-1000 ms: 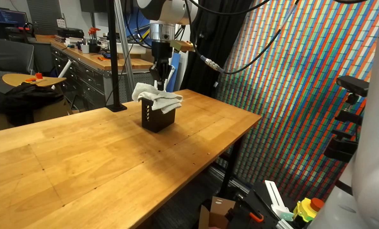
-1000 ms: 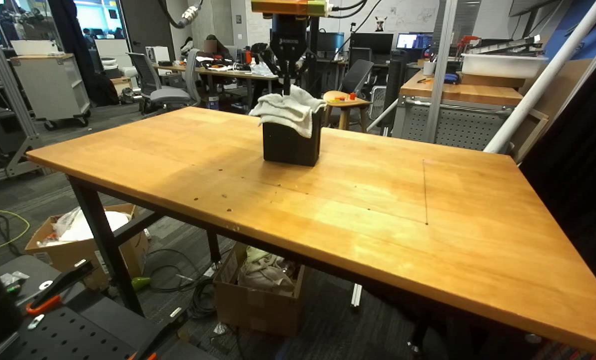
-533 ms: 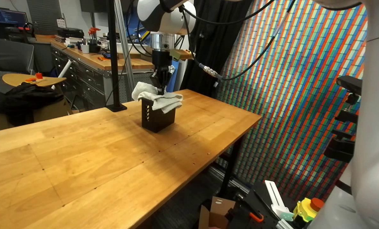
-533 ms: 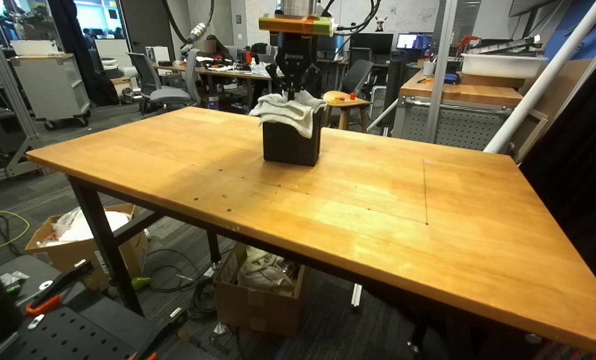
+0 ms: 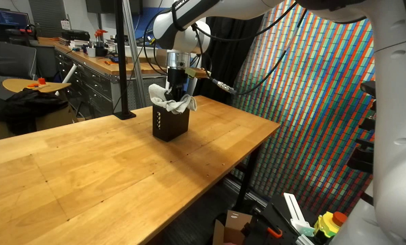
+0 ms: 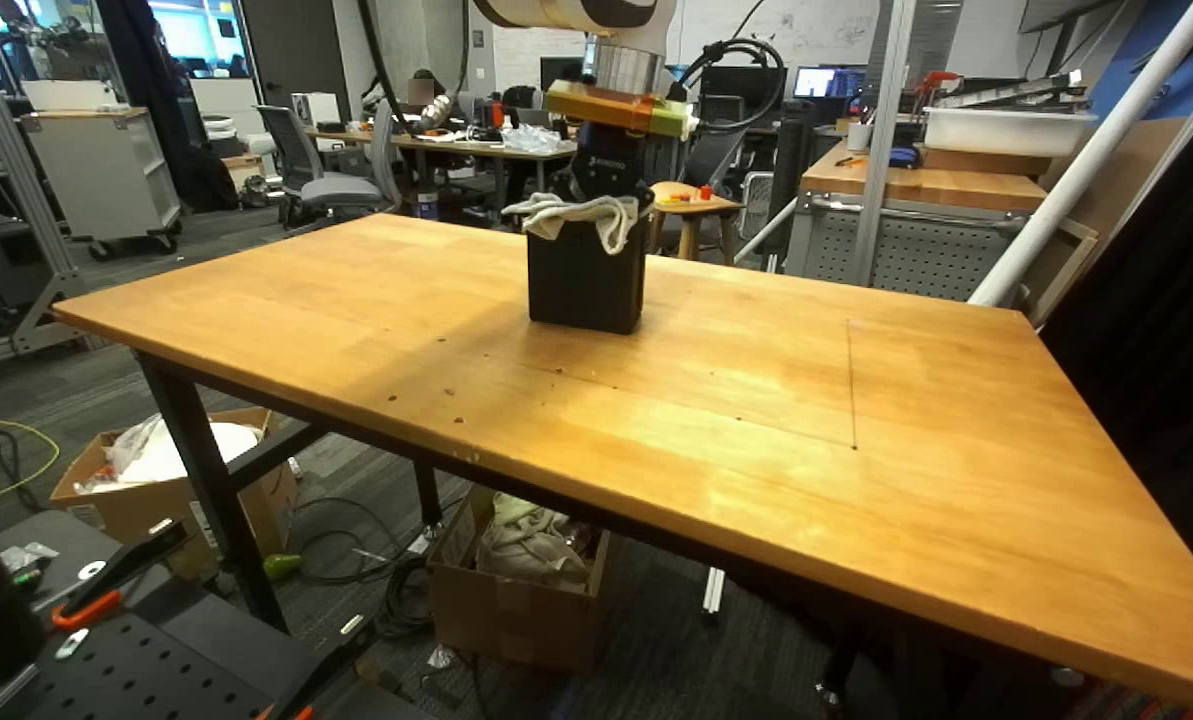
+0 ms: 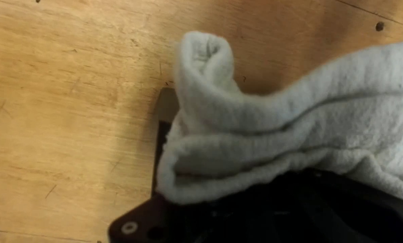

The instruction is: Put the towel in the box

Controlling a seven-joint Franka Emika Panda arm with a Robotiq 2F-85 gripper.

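Observation:
A light grey-white towel (image 5: 159, 92) lies bunched over the top of a black box (image 5: 170, 123) that stands upright on the table. In both exterior views, towel folds hang over the rim of the box (image 6: 586, 285). My gripper (image 5: 176, 96) points straight down into the middle of the towel (image 6: 578, 214), at the box's opening. Its fingertips are hidden in the towel and box; its fingers looked together just before. In the wrist view the dark gripper (image 7: 255, 216) presses against the towel (image 7: 262, 118), and one corner of the box (image 7: 167, 104) shows beside it.
The box stands on a wooden table (image 6: 756, 400) near its far edge in an exterior view. A black post (image 5: 123, 68) rises from the table behind the box. Cables (image 5: 230, 88) hang from the arm.
My gripper has moved down from the top of the towel into it. The towel's middle has sunk, its edges have curled up around the gripper, and its front flap hangs less far down.

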